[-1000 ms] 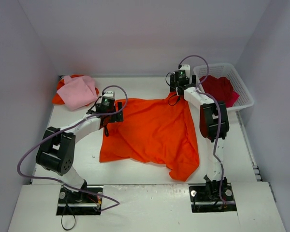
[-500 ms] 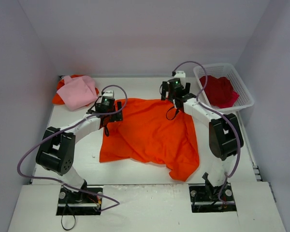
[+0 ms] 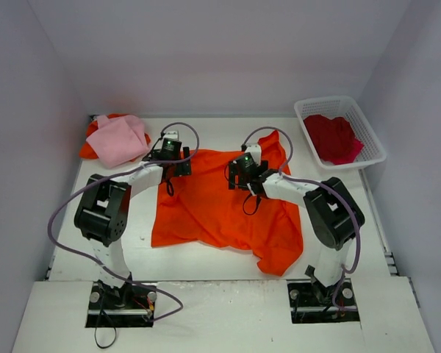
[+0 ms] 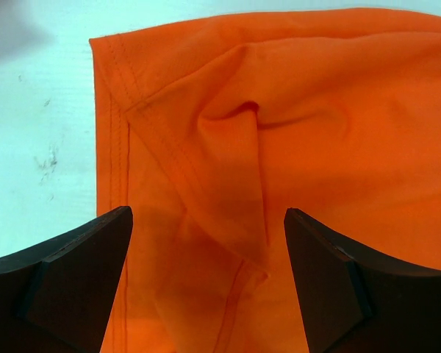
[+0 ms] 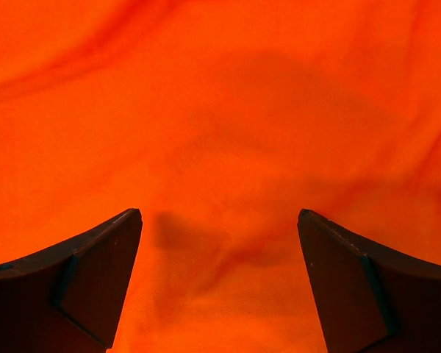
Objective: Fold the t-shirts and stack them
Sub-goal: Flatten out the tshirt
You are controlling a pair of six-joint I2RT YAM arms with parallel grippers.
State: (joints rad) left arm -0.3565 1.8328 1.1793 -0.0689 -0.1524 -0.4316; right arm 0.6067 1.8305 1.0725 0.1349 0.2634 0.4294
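Both wide open: left gripper (image 4: 206, 211), right gripper (image 5: 220, 212), over orange t-shirt (image 3: 213, 213)

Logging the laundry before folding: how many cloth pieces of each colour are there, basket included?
Orange: 2 (spread orange shirt; orange bundle under pink shirt)
Pink: 1
Red: 2 (dark red and crimson cloths in basket)
Total: 5

You get the top external view from high above and behind the arm bases, looking down and forward over the whole table (image 3: 213, 136). Your left wrist view looks from close range past the left gripper (image 4: 206, 212) onto a hemmed corner of the orange t-shirt (image 4: 316, 110) and a strip of table. Your right wrist view, past the right gripper (image 5: 219, 212), sits nearer and shows only cloth. All three views share that shirt.
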